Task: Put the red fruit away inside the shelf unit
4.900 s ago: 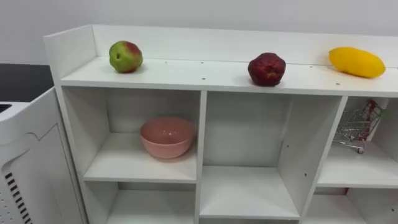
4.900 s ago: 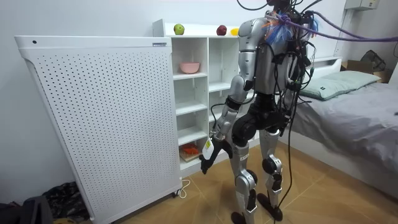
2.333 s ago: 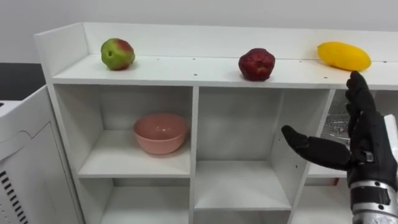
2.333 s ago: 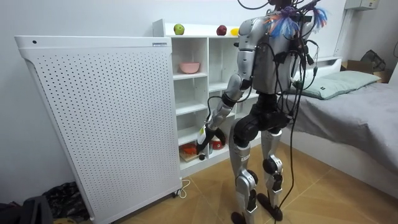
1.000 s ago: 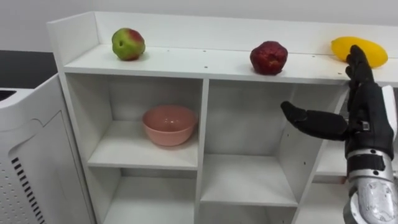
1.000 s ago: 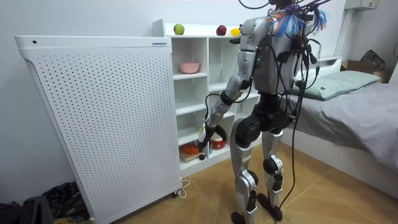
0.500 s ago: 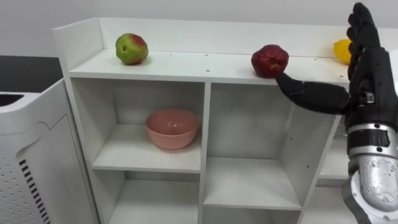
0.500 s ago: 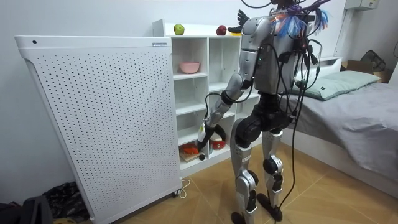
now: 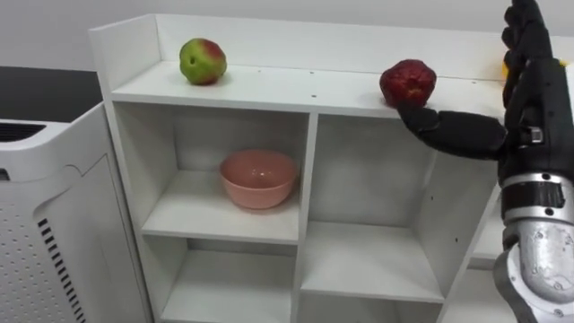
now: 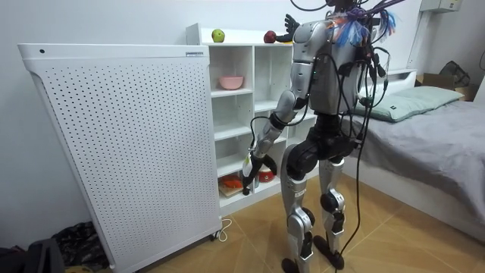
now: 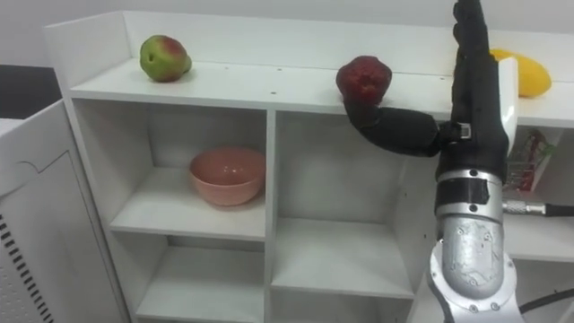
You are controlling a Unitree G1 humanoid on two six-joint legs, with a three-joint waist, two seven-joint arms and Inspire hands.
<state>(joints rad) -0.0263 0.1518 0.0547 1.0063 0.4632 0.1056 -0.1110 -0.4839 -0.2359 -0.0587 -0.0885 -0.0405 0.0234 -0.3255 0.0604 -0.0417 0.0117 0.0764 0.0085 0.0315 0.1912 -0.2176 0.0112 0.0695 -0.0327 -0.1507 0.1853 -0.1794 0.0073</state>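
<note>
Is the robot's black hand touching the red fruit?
Cannot tell. In the right eye view the right hand has its thumb overlapping the red fruit, maybe just in front.

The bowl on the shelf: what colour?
Pink; the bowl shows best in the left eye view.

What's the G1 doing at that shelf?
It stands facing the white shelf unit with its right hand up at the top board, open, thumb stretched toward the dark red fruit. Nothing is gripped yet, and contact is unclear. A green-red apple sits at the board's left end, a yellow fruit at the right past the hand, and a pink bowl in a compartment below. The left hand hangs low by the lower shelves.
</note>
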